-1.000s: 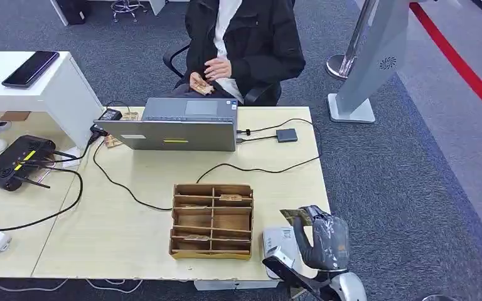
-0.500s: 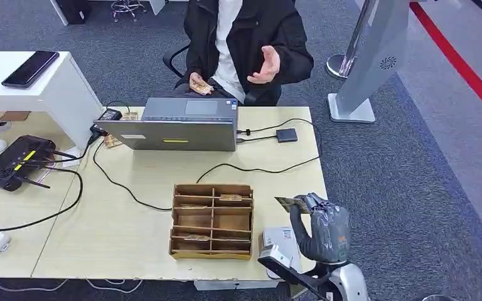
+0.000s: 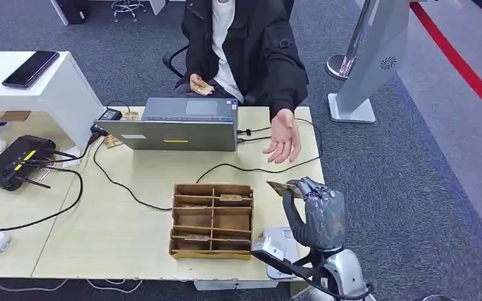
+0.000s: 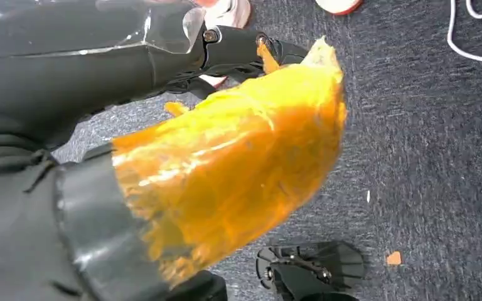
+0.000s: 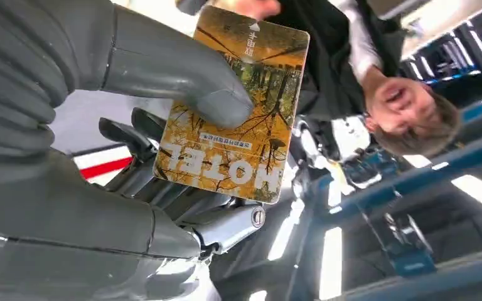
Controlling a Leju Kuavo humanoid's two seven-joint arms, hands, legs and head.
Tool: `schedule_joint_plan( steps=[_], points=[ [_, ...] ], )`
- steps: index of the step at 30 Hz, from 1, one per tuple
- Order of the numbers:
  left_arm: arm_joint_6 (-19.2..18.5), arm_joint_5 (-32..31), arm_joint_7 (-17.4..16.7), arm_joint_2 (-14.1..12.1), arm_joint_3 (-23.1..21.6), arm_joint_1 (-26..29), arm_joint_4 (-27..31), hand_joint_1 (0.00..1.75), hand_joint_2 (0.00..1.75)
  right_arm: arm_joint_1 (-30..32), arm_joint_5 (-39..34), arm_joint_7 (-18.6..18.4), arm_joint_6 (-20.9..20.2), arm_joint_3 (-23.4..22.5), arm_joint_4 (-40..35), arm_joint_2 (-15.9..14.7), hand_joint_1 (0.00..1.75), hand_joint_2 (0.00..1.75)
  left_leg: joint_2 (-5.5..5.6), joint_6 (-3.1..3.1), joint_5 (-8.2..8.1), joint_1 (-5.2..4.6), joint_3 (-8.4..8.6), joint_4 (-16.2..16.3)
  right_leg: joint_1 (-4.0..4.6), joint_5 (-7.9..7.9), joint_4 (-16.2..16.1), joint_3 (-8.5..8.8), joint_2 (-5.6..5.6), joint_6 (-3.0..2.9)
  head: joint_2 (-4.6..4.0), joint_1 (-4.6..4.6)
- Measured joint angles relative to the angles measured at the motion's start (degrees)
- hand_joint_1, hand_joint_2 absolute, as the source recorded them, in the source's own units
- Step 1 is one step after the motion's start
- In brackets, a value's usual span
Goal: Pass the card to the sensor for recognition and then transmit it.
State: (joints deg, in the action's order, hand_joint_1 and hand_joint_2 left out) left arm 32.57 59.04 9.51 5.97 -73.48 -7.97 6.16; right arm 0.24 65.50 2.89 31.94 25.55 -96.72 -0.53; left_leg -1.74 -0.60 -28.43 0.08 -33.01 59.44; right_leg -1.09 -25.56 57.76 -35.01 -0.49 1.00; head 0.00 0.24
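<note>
Right hand raised above the table's near right corner, thumb and dark fingers pinching the card and holding it out toward a person's open palm, card and palm well apart. Card face legible from the right wrist: autumn-leaf print marked "HOTEL", its middle partly covered by the grey thumb. White sensor on the table edge beneath the forearm, partly hidden by it. Wooden organizer just beside the sensor; contents of its compartments too small to identify. Left hand over grey carpet, wrapped in yellow film that blurs its outline; finger position cannot be told.
</note>
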Motion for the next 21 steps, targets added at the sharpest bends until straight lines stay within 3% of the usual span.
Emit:
schedule_joint_plan(
  steps=[9, 21],
  points=[
    [-0.64, -1.14, -1.2, 0.02, -1.58, -0.82, 0.0, 0.0, 0.0, -6.73, 1.6, -0.7, -3.98, 2.87, 0.44, 0.94, 1.75, 1.75, -0.02, 0.01, 0.02, 0.0, 0.02, 0.0, 0.0, 0.03, 0.02, 0.0, 0.05, 0.0, 0.0, -0.02],
    [-1.99, -3.13, -3.45, 0.33, -4.48, -2.51, 0.0, 0.0, 0.0, -16.75, 3.72, -5.93, -10.39, 5.99, 8.13, 2.97, 1.75, 1.75, 0.0, -0.01, 0.04, 0.0, 0.01, 0.01, 0.0, 0.03, 0.03, 0.0, 0.02, 0.01, 0.0, 0.0]
  ],
)
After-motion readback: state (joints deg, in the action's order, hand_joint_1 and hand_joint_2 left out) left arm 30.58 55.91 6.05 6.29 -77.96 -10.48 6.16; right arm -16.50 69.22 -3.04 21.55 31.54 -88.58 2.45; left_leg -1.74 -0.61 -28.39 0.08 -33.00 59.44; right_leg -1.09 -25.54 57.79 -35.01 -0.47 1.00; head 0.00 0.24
